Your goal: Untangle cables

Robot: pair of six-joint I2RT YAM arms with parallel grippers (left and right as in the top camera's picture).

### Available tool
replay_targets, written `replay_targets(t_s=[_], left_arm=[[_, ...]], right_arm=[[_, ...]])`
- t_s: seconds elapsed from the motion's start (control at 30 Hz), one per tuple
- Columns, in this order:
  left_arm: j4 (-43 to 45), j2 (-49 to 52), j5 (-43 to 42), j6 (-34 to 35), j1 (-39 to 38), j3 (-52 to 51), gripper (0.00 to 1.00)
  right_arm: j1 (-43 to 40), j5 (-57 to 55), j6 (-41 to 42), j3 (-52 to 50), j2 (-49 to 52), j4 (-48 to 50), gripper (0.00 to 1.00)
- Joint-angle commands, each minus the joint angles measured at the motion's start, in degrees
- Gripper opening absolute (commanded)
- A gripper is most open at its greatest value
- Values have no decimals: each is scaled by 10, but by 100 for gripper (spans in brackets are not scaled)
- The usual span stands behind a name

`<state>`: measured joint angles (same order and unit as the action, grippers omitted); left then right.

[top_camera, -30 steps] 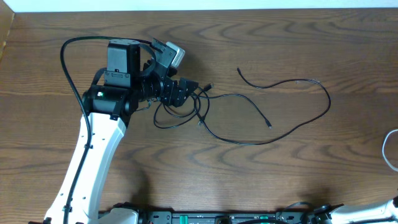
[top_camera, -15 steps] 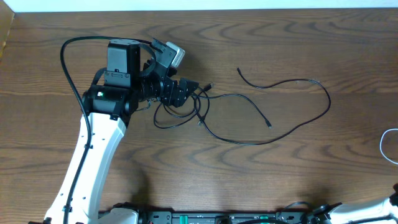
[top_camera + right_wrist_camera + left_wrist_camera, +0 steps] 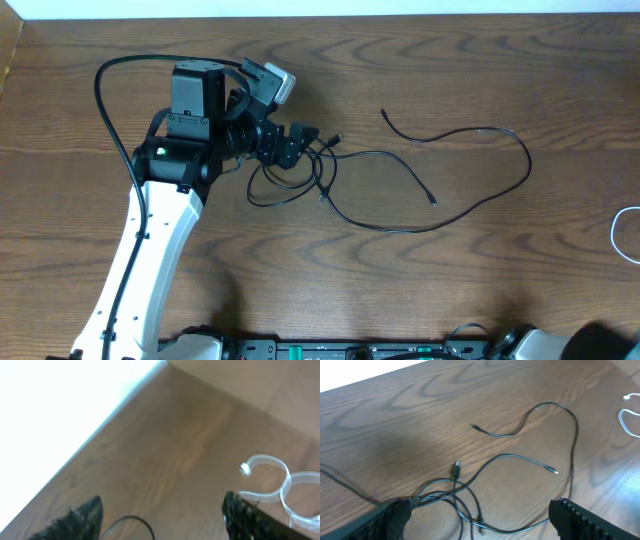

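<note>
Here, on the bench (image 3: pixel 480 300), the left tool (image 3: pixel 300 142) is held spread wide apart at the black cable's (image 3: pixel 410 231) tangle, left of centre. The right tool (image 3: pixel 161 502) is likewise spread apart. The white cable (image 3: pixel 615 235) is seen at the right edge.

Dark wooden table (image 3: pixel 450 290), white strip (image 3: pixel 400 8) along its far edge

Four loose plug ends (image 3: pixel 456 464) of black cable (image 3: pixel 529 160), one white cable (image 3: pixel 265 458), one wooden table (image 3: pixel 500 60)
</note>
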<state>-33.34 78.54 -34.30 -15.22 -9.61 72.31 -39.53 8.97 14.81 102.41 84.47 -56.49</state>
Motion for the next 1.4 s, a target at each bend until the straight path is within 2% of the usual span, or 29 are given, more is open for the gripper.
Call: replay_targets(t_s=[0.0, 0.13, 0.3, 0.47, 0.57, 0.8, 0.93, 1.07, 1.2, 1.37], left_arm=[[5, -8, 42, 8, -1, -2, 93], [11, -8, 137, 58, -1, -2, 93], [13, -8, 188, 88, -1, -2, 93], [13, -8, 261, 132, -1, -2, 93], [12, -8, 276, 141, -1, -2, 94], [-5, -8, 369, 190, 6, -2, 94], [-7, -8, 370, 206, 38, -2, 93], [-11, -8, 347, 239, 96, -2, 96], [-28, -8, 316, 242, 141, -2, 96], [-36, -8, 315, 241, 153, -2, 97]], right_arm=[[62, -7, -53, -100, -77, 42, 77], [148, -4, -62, -228, -137, 91, 81], [251, 3, -64, -301, -134, 116, 86], [366, 21, -110, -328, -99, 133, 89], [445, 64, -151, -328, -56, 144, 90], [602, 71, -123, -328, 59, 220, 88], [652, 68, -89, -328, 109, 252, 84], [689, 68, -86, -328, 147, 260, 72], [716, 73, -86, -328, 173, 263, 70], [739, 73, -75, -328, 197, 264, 68]])
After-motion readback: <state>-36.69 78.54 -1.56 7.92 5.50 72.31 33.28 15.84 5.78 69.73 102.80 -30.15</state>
